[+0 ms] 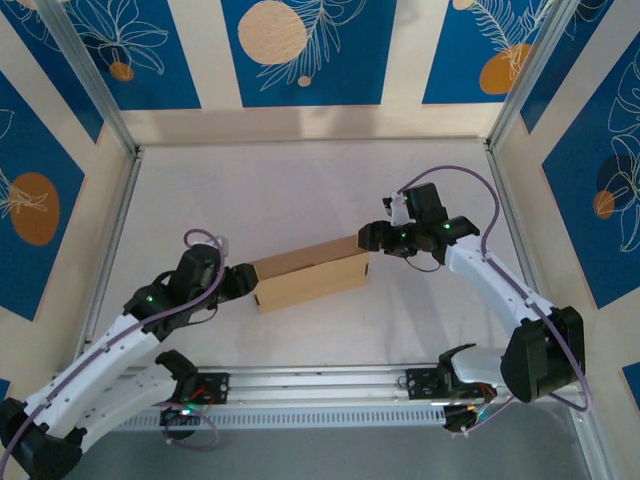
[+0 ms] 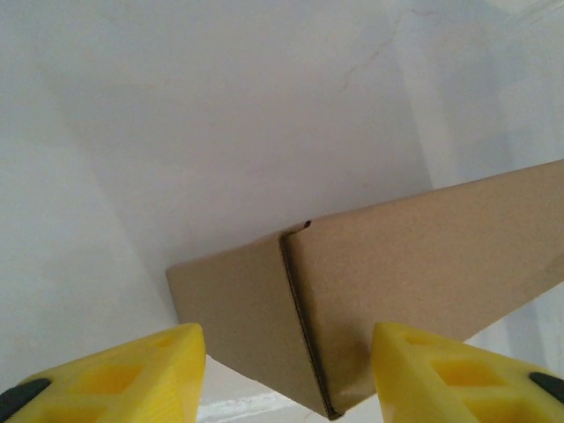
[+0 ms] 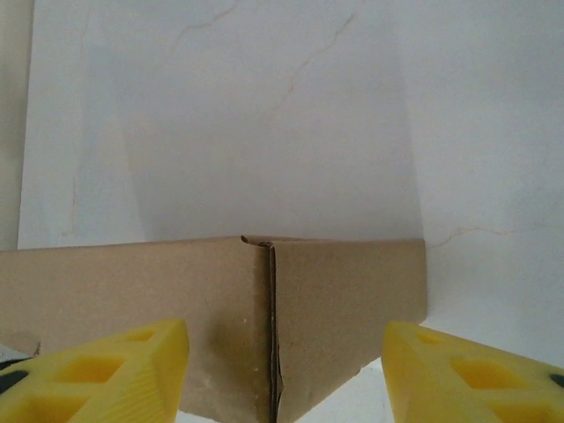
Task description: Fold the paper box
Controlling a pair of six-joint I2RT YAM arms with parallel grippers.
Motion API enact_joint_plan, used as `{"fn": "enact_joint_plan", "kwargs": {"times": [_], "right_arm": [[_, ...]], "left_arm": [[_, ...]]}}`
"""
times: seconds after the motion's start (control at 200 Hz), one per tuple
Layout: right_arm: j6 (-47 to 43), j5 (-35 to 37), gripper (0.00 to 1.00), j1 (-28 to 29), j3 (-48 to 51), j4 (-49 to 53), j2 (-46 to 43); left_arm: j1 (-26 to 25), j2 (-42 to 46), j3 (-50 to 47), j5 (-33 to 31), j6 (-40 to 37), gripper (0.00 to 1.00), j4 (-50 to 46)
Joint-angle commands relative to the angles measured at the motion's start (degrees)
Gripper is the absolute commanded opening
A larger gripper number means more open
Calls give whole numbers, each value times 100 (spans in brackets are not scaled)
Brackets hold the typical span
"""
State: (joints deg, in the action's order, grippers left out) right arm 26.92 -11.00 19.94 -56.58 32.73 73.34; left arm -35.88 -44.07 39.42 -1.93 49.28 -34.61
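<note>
Yellow fingers (image 2: 132,370) fill the close-up from the left wrist. The left gripper (image 2: 289,335) is spread about halfway around the near-left corner of the paper box (image 1: 310,275), jaws apart and nothing pinched (there's a clear gap beside one finger). On to the box itself, lying aslant in the middle of the counter (image 1: 300,190) between both arms. The walls are up and the top looks closed, so I'd call the folding mostly done. Whether the end flaps are tucked home I can't tell, and the corner seam at the right end gapes slightly. Farther back, the right gripper (image 1: 372,238) sits at that end, likewise released, straddling the corner without clamping it.
</note>
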Motion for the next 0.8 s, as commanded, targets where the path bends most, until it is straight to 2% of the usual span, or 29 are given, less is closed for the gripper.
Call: {"fn": "enact_joint_plan", "kwargs": {"times": [0.0,0.12,0.345,0.62,0.705,0.795], "right_arm": [[-52,-460,54,-17,-79,-99,81],[24,-772,44,95,34,-266,87],[20,-948,34,224,337,-847,-362],[-31,-329,32,310,1318,-2453,-1628],[-113,82,32,523,1800,-2984,-1883],[-128,508,32,759,2371,-3390,-2105]], "left_arm": [[106,-146,-190,487,258,49,287],[133,-301,-274,496,195,43,503],[142,-779,104,560,-309,29,956],[96,-1224,610,213,-1260,20,1625],[-21,-1329,426,-155,-1523,18,1894],[-107,-1413,-24,-160,-1399,17,2305]]}}
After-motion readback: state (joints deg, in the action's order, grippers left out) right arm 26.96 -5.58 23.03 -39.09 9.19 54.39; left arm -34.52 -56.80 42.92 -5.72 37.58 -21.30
